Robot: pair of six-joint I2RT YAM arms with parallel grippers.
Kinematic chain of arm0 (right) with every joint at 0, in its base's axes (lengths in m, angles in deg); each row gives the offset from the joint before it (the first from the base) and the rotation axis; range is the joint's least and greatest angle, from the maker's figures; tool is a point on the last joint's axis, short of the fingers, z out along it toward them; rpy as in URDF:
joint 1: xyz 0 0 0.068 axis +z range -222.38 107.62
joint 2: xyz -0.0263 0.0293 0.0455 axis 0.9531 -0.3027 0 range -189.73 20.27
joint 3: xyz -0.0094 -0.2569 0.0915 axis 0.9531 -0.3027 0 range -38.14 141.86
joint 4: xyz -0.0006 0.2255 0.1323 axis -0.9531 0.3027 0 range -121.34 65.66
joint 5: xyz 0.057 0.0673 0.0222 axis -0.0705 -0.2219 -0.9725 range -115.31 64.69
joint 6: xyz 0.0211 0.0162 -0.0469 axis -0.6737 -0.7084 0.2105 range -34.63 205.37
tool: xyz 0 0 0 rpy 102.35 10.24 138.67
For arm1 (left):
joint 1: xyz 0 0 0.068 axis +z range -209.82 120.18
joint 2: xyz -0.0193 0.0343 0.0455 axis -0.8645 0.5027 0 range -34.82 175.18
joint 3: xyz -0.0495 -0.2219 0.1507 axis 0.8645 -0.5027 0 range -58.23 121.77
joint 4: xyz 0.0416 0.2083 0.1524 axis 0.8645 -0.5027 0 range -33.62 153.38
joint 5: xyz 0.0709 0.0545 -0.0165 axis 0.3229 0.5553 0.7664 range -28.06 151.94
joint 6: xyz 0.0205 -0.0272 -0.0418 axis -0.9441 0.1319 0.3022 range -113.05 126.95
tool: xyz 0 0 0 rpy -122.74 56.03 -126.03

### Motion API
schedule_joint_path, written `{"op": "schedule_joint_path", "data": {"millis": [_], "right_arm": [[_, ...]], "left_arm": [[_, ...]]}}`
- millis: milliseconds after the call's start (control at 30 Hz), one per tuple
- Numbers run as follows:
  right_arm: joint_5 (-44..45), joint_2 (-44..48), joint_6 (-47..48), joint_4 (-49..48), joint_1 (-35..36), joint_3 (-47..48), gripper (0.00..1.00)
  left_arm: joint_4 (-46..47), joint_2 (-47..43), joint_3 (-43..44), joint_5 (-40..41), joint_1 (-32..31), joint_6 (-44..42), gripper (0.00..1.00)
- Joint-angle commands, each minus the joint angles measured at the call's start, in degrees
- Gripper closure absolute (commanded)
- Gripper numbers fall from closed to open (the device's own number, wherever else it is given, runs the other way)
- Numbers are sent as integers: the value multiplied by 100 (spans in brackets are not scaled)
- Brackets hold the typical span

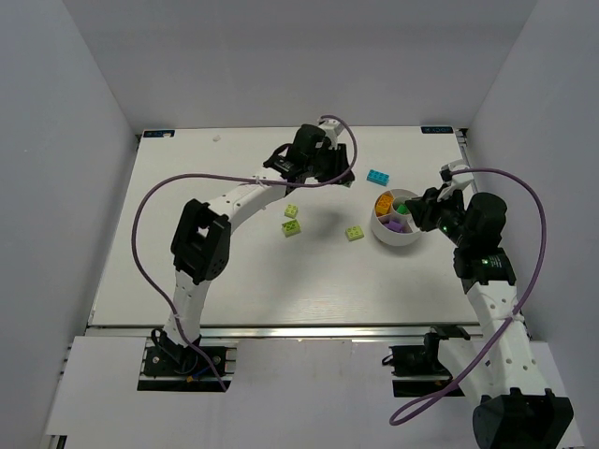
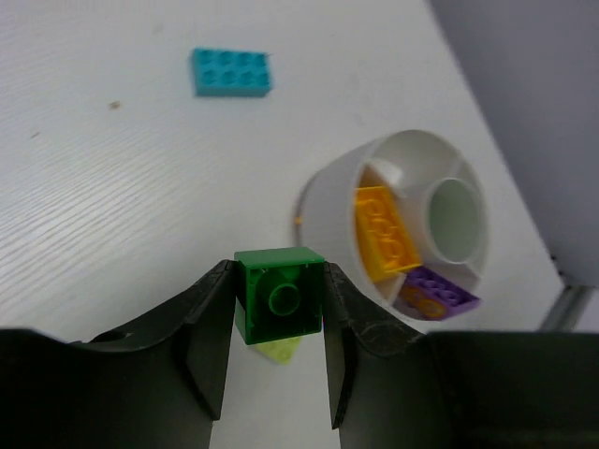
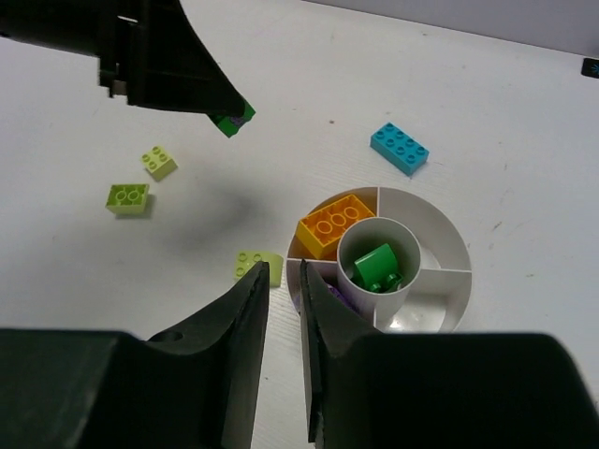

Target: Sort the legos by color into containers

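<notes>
White table top from above, with two black-and-white arms reaching in from the near edge. Over the far middle of the table, raised clear of the surface, the left gripper [image 2: 277,281], clamped on a dark green lego [image 2: 279,307] by two opposite sides. To its right, flat on the table, a cyan lego [image 1: 378,176], on the far side of the bowl [image 3: 440,238] and apart from it. Right of centre, that round white bowl, split into wedges around a centre cup. In one wedge an orange lego [image 3: 332,222], in the neighbouring wedge a purple lego [image 2: 438,290], in the centre cup a green lego [image 3: 377,267]. Well above the height of the bowl's rim, the right gripper [image 3: 283,276], jaws drawn almost together with only a thin slit between. Not pinching the bowl's wall, but poised clear of it. Loose on the table left of the bowl, three lime-yellow legos [image 3: 127,196]: one just beside the bowl, two farther off and near each other.
</notes>
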Motion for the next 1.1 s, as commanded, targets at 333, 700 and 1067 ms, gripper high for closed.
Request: {"op": "schedule_joint_path", "data": {"millis": [333, 700, 1067], "right_arm": [[773, 220, -155, -455, -315, -75, 75], [782, 247, -163, -464, -341, -67, 74], [668, 238, -164, -464, -350, -84, 74]], "left_arm": [[445, 941, 1826, -1533, -801, 20, 93], [656, 1259, 1854, -1498, -1029, 55, 88], [849, 1584, 2118, -1322, -1082, 284, 82]]}}
